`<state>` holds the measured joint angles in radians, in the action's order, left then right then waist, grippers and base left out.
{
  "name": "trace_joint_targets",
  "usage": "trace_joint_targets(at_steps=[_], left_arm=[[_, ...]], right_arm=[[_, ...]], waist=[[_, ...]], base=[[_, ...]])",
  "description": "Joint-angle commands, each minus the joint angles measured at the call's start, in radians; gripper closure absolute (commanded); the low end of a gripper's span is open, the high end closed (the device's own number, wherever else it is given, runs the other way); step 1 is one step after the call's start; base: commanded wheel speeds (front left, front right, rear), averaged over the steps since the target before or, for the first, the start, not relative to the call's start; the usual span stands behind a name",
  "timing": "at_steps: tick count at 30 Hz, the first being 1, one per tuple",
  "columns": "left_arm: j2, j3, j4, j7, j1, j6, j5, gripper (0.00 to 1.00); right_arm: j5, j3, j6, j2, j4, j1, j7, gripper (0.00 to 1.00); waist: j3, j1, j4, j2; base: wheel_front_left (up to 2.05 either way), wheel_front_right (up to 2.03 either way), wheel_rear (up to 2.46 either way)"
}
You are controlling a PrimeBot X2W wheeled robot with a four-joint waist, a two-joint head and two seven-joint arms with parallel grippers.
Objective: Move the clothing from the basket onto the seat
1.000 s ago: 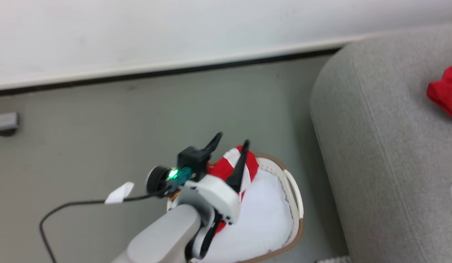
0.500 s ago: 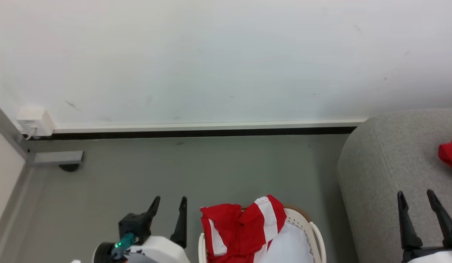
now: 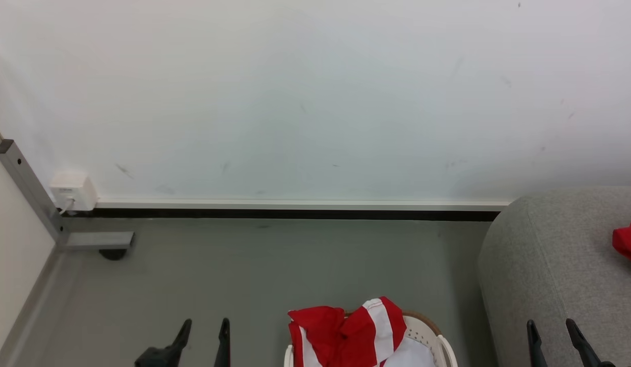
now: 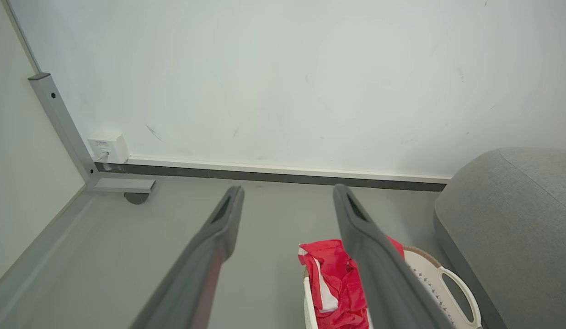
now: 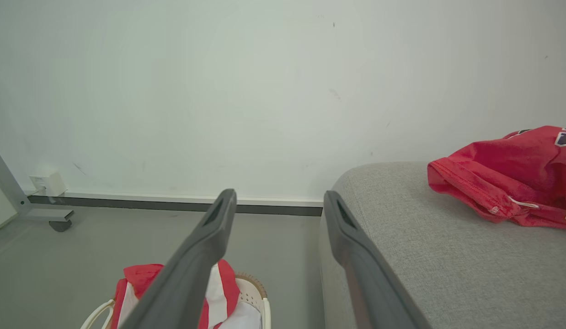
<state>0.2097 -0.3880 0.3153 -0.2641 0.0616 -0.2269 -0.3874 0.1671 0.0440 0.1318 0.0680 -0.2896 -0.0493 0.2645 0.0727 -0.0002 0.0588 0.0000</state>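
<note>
The striped clothing [image 3: 346, 336] still sits in the basket [image 3: 421, 334]; another red piece [image 3: 629, 242] lies on the sofa [image 3: 550, 265]. My left gripper [image 3: 206, 323] has drawn back from the basket. It and my right gripper [image 3: 550, 323] gape wide, empty, so I judge another pick remains.

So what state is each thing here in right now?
left gripper: open, empty.
right gripper: open, empty.
basket: upright on the floor, not yet empty.
striped clothing: crumpled in the basket.
red clothing: bunched up on the sofa.
</note>
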Motion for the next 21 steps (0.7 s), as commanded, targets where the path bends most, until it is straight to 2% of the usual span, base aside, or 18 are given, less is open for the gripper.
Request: trace_joint_targets(at_steps=[1, 10, 21], left_arm=[[-0.001, 0.008, -0.003, -0.001, -0.012, 0.005, 0.011, 0.00], [-0.049, 0.115, -0.005, -0.001, -0.052, 0.070, 0.092, 0.00], [-0.102, 0.190, 0.007, -0.001, -0.051, 0.128, 0.163, 0.00]], right_arm=[[-0.008, 0.001, -0.002, 0.002, -0.001, -0.012, 0.000, 0.00], [-0.011, -0.003, -0.002, -0.012, -0.014, -0.007, 0.000, 0.00], [-0.011, -0.012, -0.002, -0.014, -0.021, 0.007, 0.000, 0.00]], waist=[[0.004, 0.0002, -0.005, 0.0000], [0.005, 0.0002, -0.015, 0.0000], [-0.010, 0.0002, -0.026, 0.0000]], base=[[0.00, 0.00, 0.00], [0.00, 0.00, 0.00], [0.00, 0.00, 0.00]])
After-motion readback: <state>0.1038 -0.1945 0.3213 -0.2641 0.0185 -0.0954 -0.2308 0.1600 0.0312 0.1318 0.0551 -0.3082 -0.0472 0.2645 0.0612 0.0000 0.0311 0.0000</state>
